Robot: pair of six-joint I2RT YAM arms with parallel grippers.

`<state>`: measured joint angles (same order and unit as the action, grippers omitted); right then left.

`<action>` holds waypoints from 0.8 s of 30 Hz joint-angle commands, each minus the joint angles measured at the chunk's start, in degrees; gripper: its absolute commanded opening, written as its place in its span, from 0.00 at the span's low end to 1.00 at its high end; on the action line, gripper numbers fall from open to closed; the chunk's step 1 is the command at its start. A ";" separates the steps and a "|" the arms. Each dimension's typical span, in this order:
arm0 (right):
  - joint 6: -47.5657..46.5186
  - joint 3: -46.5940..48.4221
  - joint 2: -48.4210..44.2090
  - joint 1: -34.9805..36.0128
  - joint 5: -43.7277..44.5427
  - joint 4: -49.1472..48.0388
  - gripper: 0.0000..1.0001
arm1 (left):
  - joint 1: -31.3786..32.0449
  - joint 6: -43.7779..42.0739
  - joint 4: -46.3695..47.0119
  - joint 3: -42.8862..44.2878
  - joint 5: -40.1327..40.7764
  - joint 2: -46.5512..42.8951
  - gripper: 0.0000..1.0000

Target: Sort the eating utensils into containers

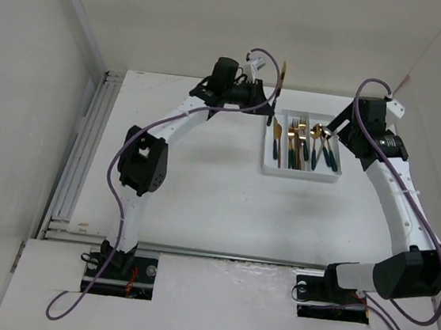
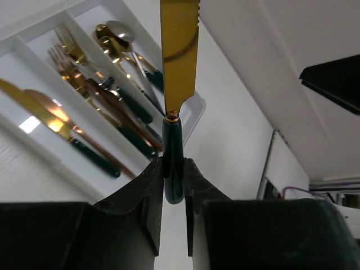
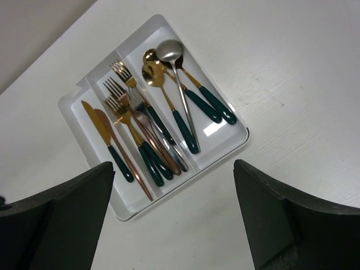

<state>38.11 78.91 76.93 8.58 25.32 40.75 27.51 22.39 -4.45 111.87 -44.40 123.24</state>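
Note:
The white three-compartment tray lies at the back right of the table. In the right wrist view the tray holds knives in its left compartment, several forks in the middle and spoons in the right one. My left gripper is shut on the dark green handle of a gold-bladed knife, held in the air by the tray's far left corner. My right gripper is open and empty, by the tray's far right corner.
An aluminium rail runs along the table's left edge. White walls close in the back and both sides. Purple cables loop off both arms. The tray rim lies just below the held knife.

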 commanded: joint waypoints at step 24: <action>-1.72 0.19 -7.93 -1.64 8.34 8.20 0.92 | 5.45 16.19 3.84 -0.08 8.01 14.48 0.07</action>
<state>37.85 77.38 69.04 7.62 31.40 48.88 32.56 40.32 2.31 108.53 -37.74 137.34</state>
